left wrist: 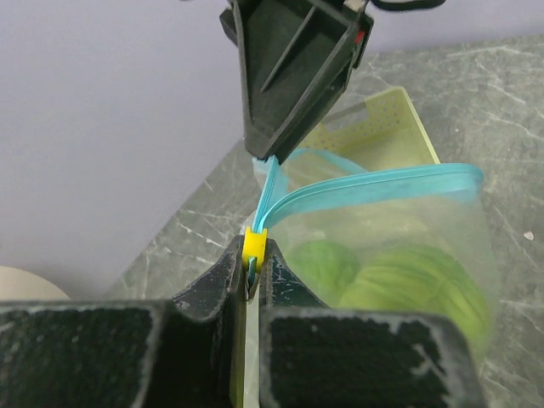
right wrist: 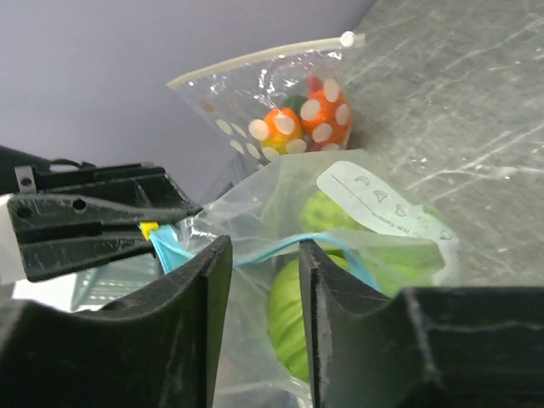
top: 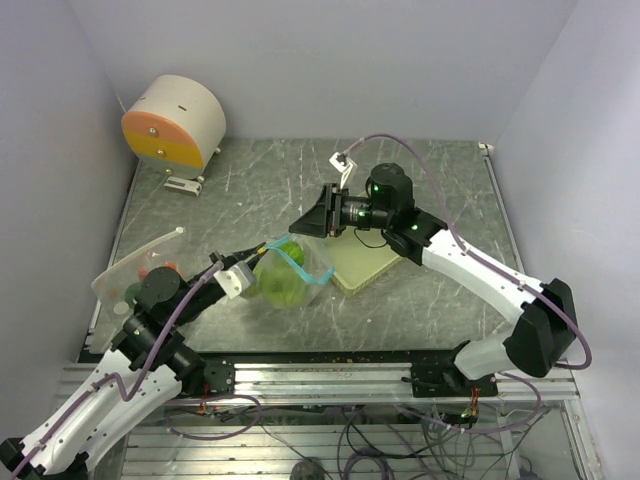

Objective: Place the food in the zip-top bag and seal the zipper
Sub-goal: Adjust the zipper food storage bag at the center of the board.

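The clear zip-top bag (top: 290, 272) lies mid-table with round green food (left wrist: 408, 285) inside it. My left gripper (left wrist: 252, 276) is shut on the yellow slider (left wrist: 254, 245) at the near end of the blue zipper (left wrist: 374, 183). My right gripper (right wrist: 259, 280) stands open at the bag's mouth, and the blue zipper (right wrist: 263, 257) runs across the gap between its fingers. In the top view the left gripper (top: 258, 255) is at the bag's left corner and the right gripper (top: 300, 226) just above the bag's top edge. More green food (right wrist: 293, 314) shows through the plastic below the right fingers.
A pale yellow-green basket (top: 365, 258) lies right of the bag, under the right arm. A second clear bag (right wrist: 280, 93) holding orange spotted toys (right wrist: 306, 119) sits at the left edge (top: 135, 270). A cream and orange drum (top: 175, 120) stands at the back left.
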You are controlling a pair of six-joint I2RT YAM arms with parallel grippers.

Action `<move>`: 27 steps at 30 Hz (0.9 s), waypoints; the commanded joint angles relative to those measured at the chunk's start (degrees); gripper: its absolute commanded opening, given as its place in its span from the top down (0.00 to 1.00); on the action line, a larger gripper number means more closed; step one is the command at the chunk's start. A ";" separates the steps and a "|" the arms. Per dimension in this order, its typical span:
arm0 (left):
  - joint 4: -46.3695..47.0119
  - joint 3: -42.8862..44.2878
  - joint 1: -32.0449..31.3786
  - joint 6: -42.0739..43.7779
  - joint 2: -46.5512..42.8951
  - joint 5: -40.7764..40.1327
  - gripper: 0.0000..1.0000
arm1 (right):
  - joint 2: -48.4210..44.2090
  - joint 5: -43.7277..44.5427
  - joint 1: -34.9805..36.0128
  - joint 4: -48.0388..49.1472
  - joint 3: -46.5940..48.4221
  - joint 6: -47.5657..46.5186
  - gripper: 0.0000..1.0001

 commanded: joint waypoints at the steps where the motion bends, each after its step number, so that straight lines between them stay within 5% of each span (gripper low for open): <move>1: -1.46 1.13 -0.18 -0.61 0.06 -2.59 0.93 | -5.50 -1.09 -0.65 -0.35 -2.65 -9.17 0.58; 9: -11.60 8.35 -0.21 -6.00 1.79 -0.34 0.93 | -15.35 -8.44 -0.49 0.44 -4.87 -26.83 0.44; 16: -20.82 15.37 -0.16 -9.33 5.88 8.46 0.93 | -13.37 -14.47 1.36 8.13 -6.25 -33.81 0.47; 27: -30.18 20.18 -0.21 -9.88 7.82 11.17 0.93 | -5.91 -9.40 9.84 6.30 -0.20 -45.39 0.49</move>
